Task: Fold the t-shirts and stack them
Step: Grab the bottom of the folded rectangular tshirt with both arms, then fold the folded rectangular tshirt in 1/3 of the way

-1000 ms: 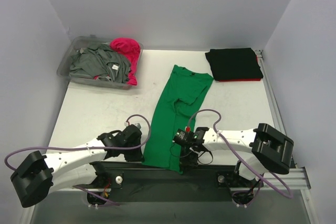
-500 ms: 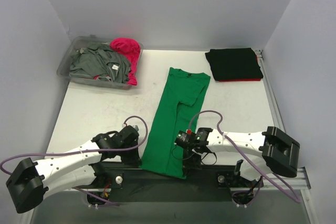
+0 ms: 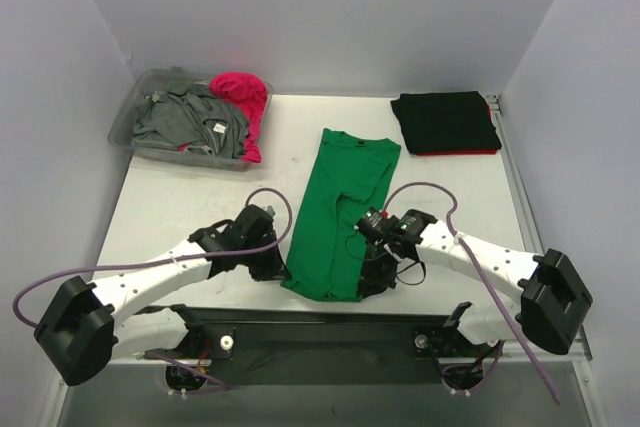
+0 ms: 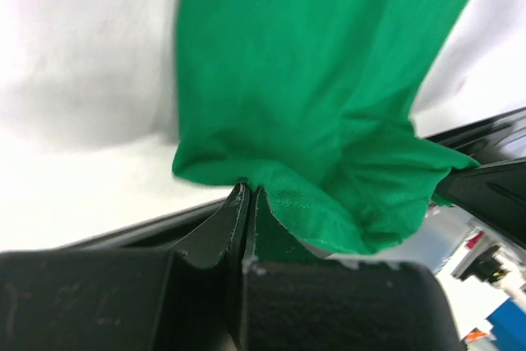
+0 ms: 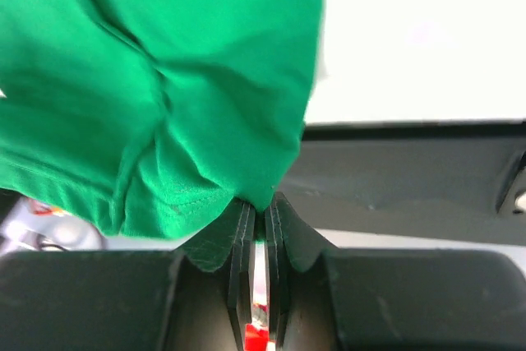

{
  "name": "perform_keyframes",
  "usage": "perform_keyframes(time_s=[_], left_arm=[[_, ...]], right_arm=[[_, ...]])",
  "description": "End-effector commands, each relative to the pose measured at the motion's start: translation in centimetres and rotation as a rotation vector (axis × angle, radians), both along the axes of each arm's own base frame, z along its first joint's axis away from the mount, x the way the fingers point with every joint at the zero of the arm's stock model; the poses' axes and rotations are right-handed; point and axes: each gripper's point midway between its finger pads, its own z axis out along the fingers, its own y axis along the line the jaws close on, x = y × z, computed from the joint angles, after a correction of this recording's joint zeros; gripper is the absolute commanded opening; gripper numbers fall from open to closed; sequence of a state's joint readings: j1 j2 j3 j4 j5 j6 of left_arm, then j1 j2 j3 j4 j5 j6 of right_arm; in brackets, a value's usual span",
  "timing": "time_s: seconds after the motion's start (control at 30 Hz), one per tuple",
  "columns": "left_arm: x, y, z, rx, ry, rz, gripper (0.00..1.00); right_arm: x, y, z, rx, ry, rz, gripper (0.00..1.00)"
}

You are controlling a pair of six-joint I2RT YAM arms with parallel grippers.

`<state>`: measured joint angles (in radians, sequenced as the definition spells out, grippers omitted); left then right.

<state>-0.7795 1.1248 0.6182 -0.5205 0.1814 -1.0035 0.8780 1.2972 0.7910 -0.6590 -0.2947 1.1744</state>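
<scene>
No writing can be read: a white tag [image 3: 218,128] on the grey t-shirt [image 3: 180,117] is too small to make out. A white tabletop [image 3: 180,212] stands between pale grey walls [image 3: 320,17]. The green t-shirt [image 3: 342,202], folded into a long strip, lies down the middle with its collar at the far end; its near end is bunched and seems lifted. The left claw [image 4: 246,196] is pinched tight on the hem's near left corner, and the right claw [image 5: 261,207] is closed on the near right corner. The black t-shirt [image 3: 446,122] lies folded at the far right corner. The grey t-shirt and the pink t-shirt [image 3: 243,97] are heaped in a clear bin [image 3: 125,122] at far left.
</scene>
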Motion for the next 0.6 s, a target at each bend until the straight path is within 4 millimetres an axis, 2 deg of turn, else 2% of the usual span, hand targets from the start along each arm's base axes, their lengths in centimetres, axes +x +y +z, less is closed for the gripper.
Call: perform_keyframes(time_s=[0.0,0.03,0.13,0.17,0.2,0.27,0.3,0.37,0.43,0.47,0.53,0.57], left_arm=[[4.2,-2.8,3.2,-0.118,-0.106,-0.012,0.0],[4.9,-3.3,3.6,-0.136,-0.118,-0.013,0.0],[7.3,-4.1,4.5,-0.154,-0.14,-0.005,0.0],[8.0,-4.1,4.1,-0.138,-0.137,-0.006,0.0],[9.0,-4.5,5.0,-0.151,-0.159,-0.003,0.0],[10.1,-4.8,4.6,-0.145,-0.157,-0.011,0.0],[11.2,-4.8,5.2,-0.155,-0.171,0.003,0.0],[12.5,-5.0,4.7,-0.152,-0.17,0.006,0.0],[14.2,-5.1,5.3,-0.16,-0.192,0.018,0.0],[14.8,-5.1,4.6,-0.151,-0.179,0.023,0.0],[16.6,-5.2,5.1,-0.163,-0.199,0.039,0.0],[17.1,-5.3,4.4,-0.162,-0.18,0.04,0.0]], right_arm=[[2.4,-1.3,1.0,-0.05,-0.036,0.027,0.0],[3.6,-1.1,1.6,-0.036,-0.052,0.007,0.0],[5.4,-1.4,2.1,-0.035,-0.061,0.012,0.0],[6.8,-1.7,2.5,-0.028,-0.077,0.002,0.0],[7.3,-1.8,2.7,-0.024,-0.076,-0.001,0.0],[9.0,-2.2,3.0,-0.017,-0.083,-0.008,0.0],[9.6,-2.3,3.2,-0.006,-0.084,-0.01,0.0],[11.2,-2.7,3.2,-0.002,-0.081,-0.029,0.0],[12.1,-3.0,2.8,-0.002,-0.065,-0.015,0.0],[12.7,-3.2,2.8,-0.002,-0.063,-0.016,0.0],[14.2,-3.7,2.6,0.005,-0.055,-0.023,0.0],[14.7,-3.9,2.5,0.006,-0.052,-0.025,0.0]])
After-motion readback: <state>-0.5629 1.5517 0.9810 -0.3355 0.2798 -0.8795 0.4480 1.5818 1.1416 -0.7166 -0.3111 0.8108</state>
